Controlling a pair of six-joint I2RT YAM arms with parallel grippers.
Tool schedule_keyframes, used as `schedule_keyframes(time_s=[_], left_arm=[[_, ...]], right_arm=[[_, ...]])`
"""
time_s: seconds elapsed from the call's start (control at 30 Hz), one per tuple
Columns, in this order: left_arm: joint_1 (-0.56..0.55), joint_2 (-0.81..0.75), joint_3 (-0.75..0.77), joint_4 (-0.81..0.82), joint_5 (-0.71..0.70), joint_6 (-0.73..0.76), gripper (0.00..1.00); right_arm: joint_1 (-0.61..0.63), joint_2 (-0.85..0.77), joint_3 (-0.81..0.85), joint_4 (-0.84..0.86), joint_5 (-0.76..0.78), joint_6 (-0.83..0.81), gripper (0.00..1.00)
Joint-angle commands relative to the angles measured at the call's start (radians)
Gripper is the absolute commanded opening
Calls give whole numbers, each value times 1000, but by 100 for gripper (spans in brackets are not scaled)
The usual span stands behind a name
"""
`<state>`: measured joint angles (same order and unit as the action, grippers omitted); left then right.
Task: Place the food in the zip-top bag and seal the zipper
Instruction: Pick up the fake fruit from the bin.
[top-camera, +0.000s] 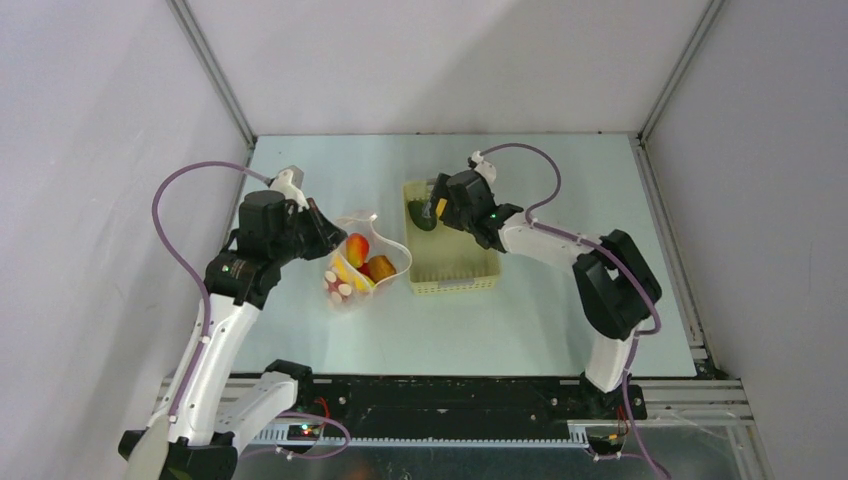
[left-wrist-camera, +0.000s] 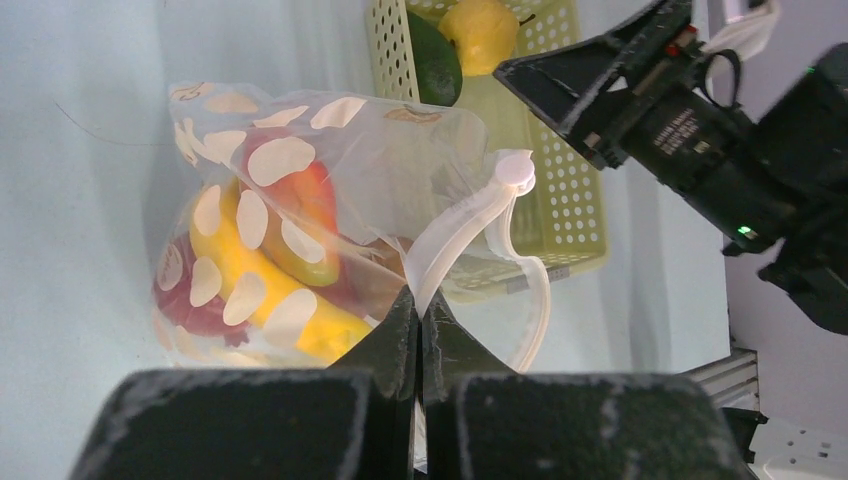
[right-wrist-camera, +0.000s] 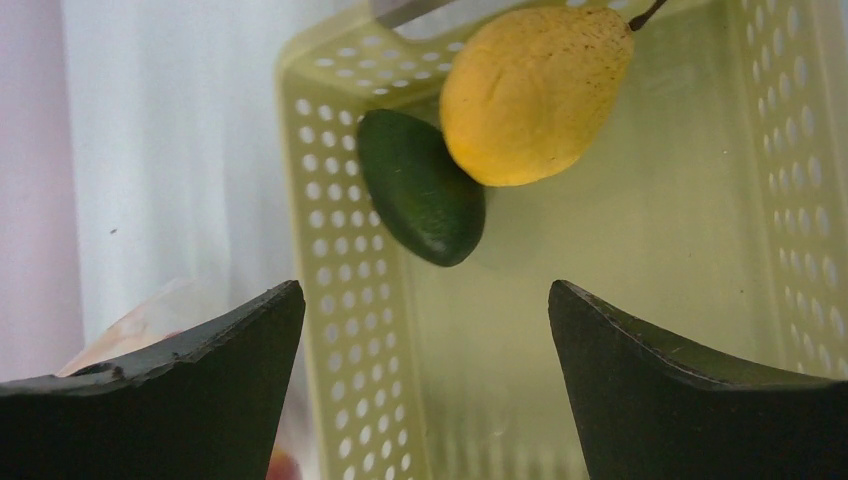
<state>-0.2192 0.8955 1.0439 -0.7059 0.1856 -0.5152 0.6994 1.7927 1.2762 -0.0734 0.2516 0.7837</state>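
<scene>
The left hand (left-wrist-camera: 417, 305) is pinching the white zipper (left-wrist-camera: 470, 220) of the zip-top bag (left-wrist-camera: 400, 150), holding its mouth up just beside the basket (right-wrist-camera: 335, 300) so food can go in. A banana (left-wrist-camera: 250, 290) and red fruits (left-wrist-camera: 305, 195) are lying inside. The right hand (right-wrist-camera: 425, 340) is hovering wide open over the basket's dark green piece (right-wrist-camera: 420, 200) and yellow fruit (right-wrist-camera: 535, 95), probably readying a pick.

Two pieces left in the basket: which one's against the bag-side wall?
The dark green oval piece, lying along the perforated wall of the basket nearest the bag; the yellow fruit sits beside it, further inside.
</scene>
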Motion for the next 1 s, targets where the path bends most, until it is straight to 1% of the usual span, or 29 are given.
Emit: schedule_keyframes(time_s=[0.0,0.2,0.37,0.63,0.97], left_arm=[[12,-19,31,32,-3,6,0],[14,-20,32,33,1,7,0],[18,-16,30,35,7,7,0],[23,-17,30,35,10,7,0],[25,-19,28,38,17,7,0]], right_arm=[[-7,82,83,46,8,54,95],[-9,166,122,33,26,157,94],[-4,196,133,33,56,227,94],[9,249,142,62,58,296,88],[11,327,216,62,28,324,87]])
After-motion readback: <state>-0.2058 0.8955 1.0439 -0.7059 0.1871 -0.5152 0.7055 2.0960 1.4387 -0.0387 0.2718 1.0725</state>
